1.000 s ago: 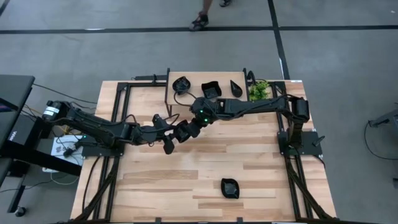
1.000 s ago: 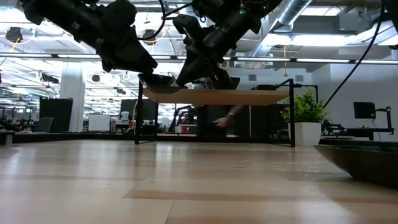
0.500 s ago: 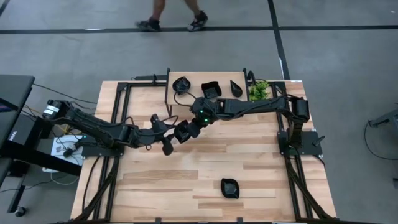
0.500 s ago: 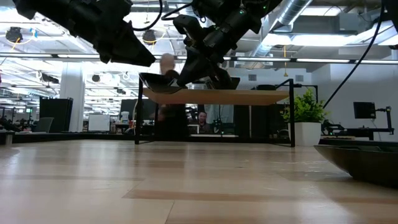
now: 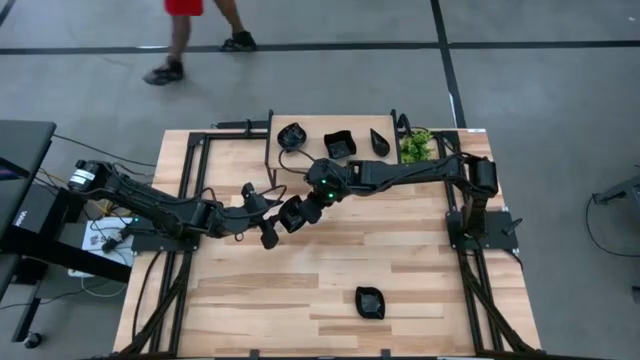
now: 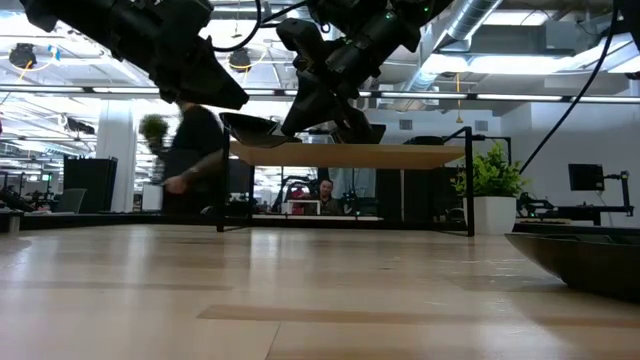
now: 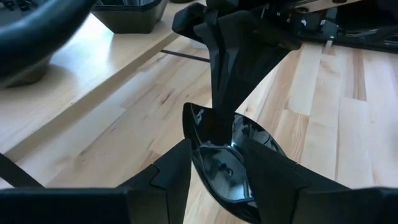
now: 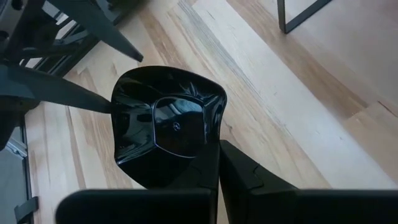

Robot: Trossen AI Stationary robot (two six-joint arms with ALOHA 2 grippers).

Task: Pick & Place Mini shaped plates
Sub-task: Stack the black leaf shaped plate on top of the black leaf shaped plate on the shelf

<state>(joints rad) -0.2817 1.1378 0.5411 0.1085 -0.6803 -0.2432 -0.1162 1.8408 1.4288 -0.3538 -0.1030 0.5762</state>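
**Mini plate held in mid-air between two arms**

Mini shaped plate (image 8: 166,124), glossy black with a wavy rim, hangs above the table (image 5: 300,300), clamped at its edge by the fingers of the right gripper (image 5: 296,212), which are pressed fully together on the rim. The left gripper (image 5: 268,232) sits just beside it, its fingers (image 7: 171,174) spread apart on either side of the same plate; the left wrist view shows the plate between them, but whether they touch it cannot be told. In the low view the plate (image 6: 250,127) shows as a dark bowl shape well clear of the tabletop, between the two grippers.

Behind the arms, a low wooden shelf (image 5: 370,124) at the table's far edge carries three more black dishes: a round one (image 5: 291,134), a square one (image 5: 339,144) and a leaf-shaped one (image 5: 380,141). A small green potted plant (image 5: 417,144) stands just beside the shelf's right end. Another black dish (image 5: 370,301) lies alone near the table's front edge, well apart from the arms.

The table is of pale wood planks on a dark frame. Beyond it, on the grey floor, a person (image 5: 195,35) in red shorts walks past; the low view looks into an open workshop with exposed ceiling ducts.
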